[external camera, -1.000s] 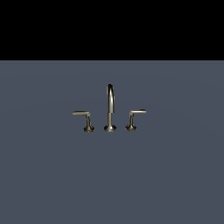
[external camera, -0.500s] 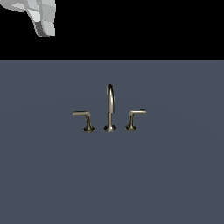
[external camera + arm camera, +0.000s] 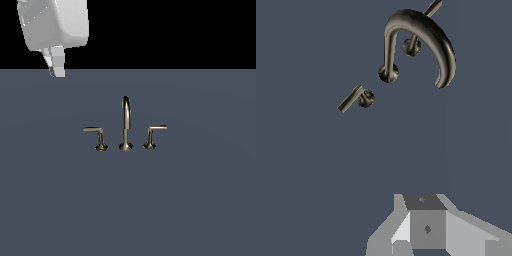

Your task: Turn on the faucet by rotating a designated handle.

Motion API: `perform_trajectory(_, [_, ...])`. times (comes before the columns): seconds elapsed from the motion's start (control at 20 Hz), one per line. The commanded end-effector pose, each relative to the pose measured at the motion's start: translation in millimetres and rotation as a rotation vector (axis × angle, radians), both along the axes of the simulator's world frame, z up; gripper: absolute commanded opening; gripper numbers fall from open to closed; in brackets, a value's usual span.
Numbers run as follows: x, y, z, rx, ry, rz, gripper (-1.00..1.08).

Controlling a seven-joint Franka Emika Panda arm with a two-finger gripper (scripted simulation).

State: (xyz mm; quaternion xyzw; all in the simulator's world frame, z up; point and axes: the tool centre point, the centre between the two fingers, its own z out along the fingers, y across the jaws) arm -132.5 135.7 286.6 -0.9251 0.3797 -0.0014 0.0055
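So the faucet sits mid-floor on the flat grey surface, w/ the tall gooseneck spout as the centre piece: the designated handle is just beside it on the exterior view's left, arm pointing away from the spout, and the twin lever mirrors it on the exterior view's right. Gripper hangs well apart from the spout, up high toward the exterior view's left, touching nothing. Wrist cam looks down on the spout and both levers w/ only a grey chunk of the gripper in shot, so can't tell if the fingers are spread or pressed together tbh.
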Motion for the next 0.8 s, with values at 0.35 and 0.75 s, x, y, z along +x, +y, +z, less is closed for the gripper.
perform_trajectory(0.35, [38.8, 14.3, -43.8, 0.004, 0.001, -0.164, -1.0])
perform_trajectory(0.75, [70.3, 19.8, -78.1, 0.004, 0.003, -0.291, -1.0])
